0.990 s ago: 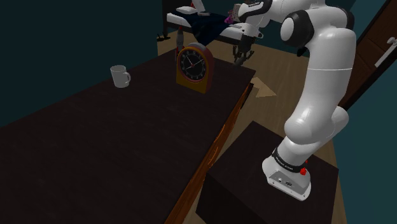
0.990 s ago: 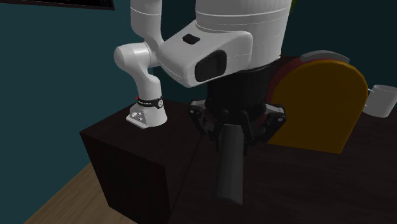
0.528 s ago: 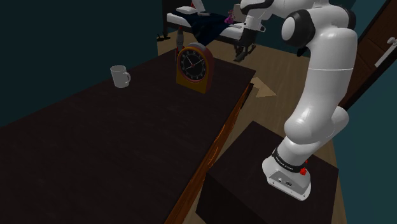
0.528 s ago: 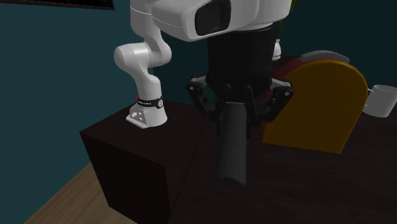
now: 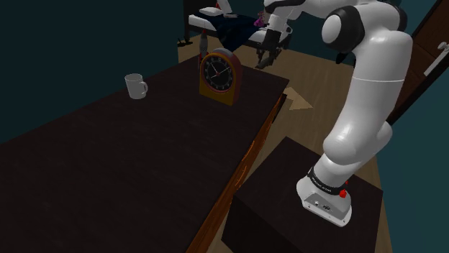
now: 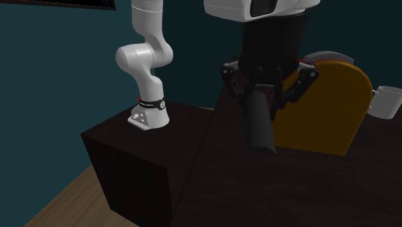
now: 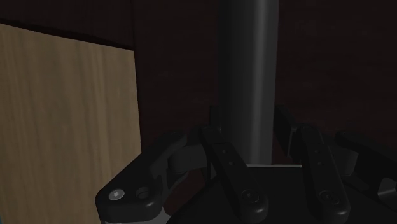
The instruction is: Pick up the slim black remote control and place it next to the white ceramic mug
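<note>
In the shoulder view, a small white mug [image 5: 135,85] with a side handle stands upright at the left, near the far side of the long dark wooden table [image 5: 108,165]. To its right, and well apart from it, an arch-topped orange-brown clock [image 5: 219,75] with a black dial stands upright near the table's far end. Right of the clock, the black two-finger gripper [image 5: 268,56] hangs in the air over the table's far corner, carried by the white arm [image 5: 367,93]. The arm bends down to its base on the dark box stand [image 5: 288,194] at the lower right, with pale plank floor [image 5: 309,79] between table and stand. In the second exterior view, the stand [image 6: 129,155] sits at the left and the gripper [image 6: 261,103] is near the middle. Its jaws are pinched on the upper end of the slim black remote control [image 6: 261,126], which points downward at a slight slant, clear of the table top. The clock's plain orange back [image 6: 328,103] rises just behind it, and the mug [image 6: 386,102] shows at the right edge, beyond the clock. In the wrist view, the fingers [image 7: 226,162] clasp the remote [image 7: 248,83] on both sides. The remote runs straight out from the gripper [image 7: 257,156] over the dark table, with the floor [image 7: 63,114] showing beside the table's edge.
</note>
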Action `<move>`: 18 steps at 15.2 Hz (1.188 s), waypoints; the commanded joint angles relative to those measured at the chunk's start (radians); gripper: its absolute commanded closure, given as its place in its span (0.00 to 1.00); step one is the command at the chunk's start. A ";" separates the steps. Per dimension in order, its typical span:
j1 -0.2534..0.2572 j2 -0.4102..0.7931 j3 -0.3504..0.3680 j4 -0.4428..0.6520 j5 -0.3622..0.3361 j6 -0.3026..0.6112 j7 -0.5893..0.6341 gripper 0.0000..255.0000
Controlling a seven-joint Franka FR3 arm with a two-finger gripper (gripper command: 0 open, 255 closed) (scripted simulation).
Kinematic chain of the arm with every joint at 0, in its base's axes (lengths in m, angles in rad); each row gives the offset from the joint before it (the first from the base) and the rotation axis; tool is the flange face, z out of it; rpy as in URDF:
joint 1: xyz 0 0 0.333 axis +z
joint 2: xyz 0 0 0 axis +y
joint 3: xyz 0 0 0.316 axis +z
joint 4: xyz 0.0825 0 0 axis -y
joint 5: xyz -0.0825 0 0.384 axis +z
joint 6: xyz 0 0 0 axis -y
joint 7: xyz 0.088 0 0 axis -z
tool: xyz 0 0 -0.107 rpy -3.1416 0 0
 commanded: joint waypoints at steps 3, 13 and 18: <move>0.066 -0.042 0.030 -0.059 -0.006 0.036 0.088 1.00; 0.207 -0.068 0.113 -0.098 -0.006 0.098 0.300 1.00; 0.272 -0.045 0.153 -0.068 -0.004 0.116 0.404 1.00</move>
